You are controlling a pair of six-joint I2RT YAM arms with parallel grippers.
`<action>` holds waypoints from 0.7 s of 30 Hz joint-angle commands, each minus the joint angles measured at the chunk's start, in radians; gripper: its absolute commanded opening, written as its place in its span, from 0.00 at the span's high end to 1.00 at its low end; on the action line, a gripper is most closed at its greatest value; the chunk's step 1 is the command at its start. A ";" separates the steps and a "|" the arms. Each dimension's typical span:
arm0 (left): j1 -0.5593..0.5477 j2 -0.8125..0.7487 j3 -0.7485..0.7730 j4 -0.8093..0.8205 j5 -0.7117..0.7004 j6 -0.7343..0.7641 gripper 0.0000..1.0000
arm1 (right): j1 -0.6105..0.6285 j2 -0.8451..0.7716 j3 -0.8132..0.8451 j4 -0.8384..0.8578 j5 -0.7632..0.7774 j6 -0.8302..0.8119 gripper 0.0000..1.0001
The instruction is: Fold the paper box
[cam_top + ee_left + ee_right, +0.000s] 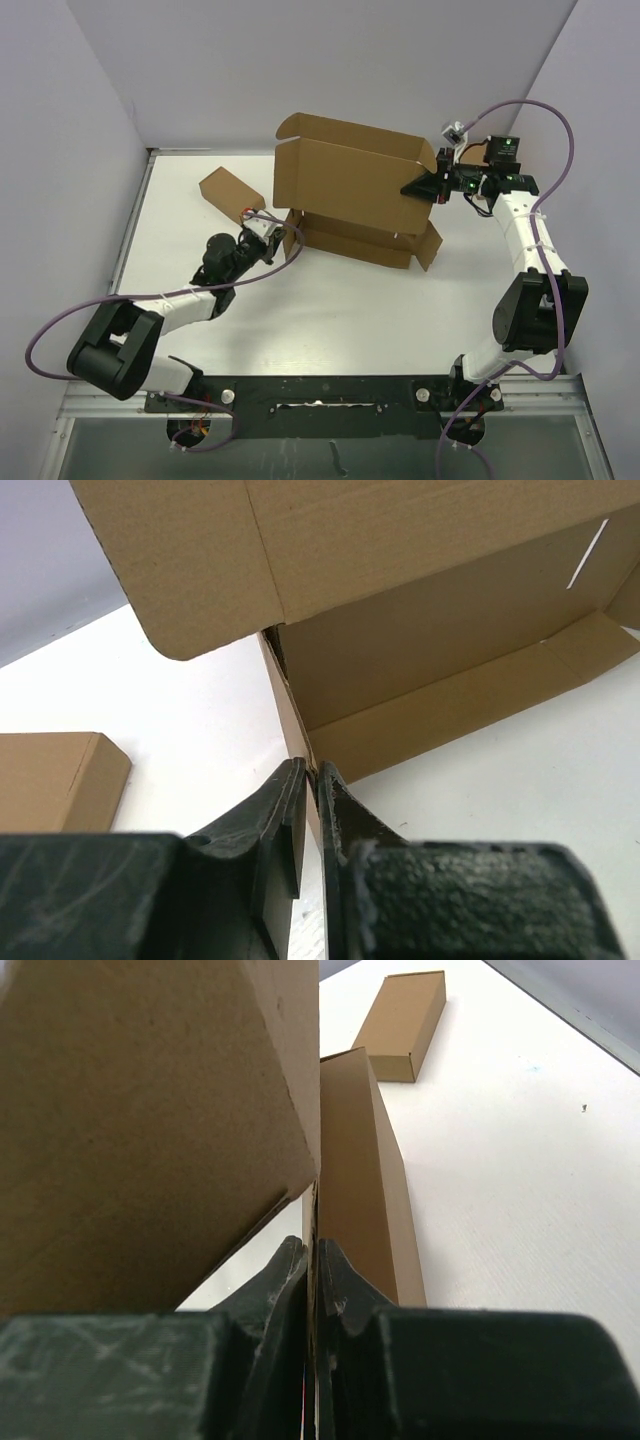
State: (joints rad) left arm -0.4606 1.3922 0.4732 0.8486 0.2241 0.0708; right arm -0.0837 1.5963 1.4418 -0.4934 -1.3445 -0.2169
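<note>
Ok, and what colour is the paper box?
Plain brown, unprinted cardboard. The paper box shows best in the top external view.

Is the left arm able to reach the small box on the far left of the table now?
Probably yes: the small box lies close to the left pincer, with nothing visible between them. However, that pincer is shut on the left edge of the paper box, so it must release first.

Paper box [345, 188] — half-folded, lid upright
</note>
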 commanded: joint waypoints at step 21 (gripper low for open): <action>0.112 -0.449 -0.006 -0.469 0.013 -0.065 0.66 | -0.020 -0.032 0.008 -0.056 -0.030 -0.081 1.00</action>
State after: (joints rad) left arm -0.4152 1.0229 0.4290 0.4561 0.2165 0.0322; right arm -0.0978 1.5948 1.4414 -0.5404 -1.3666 -0.2764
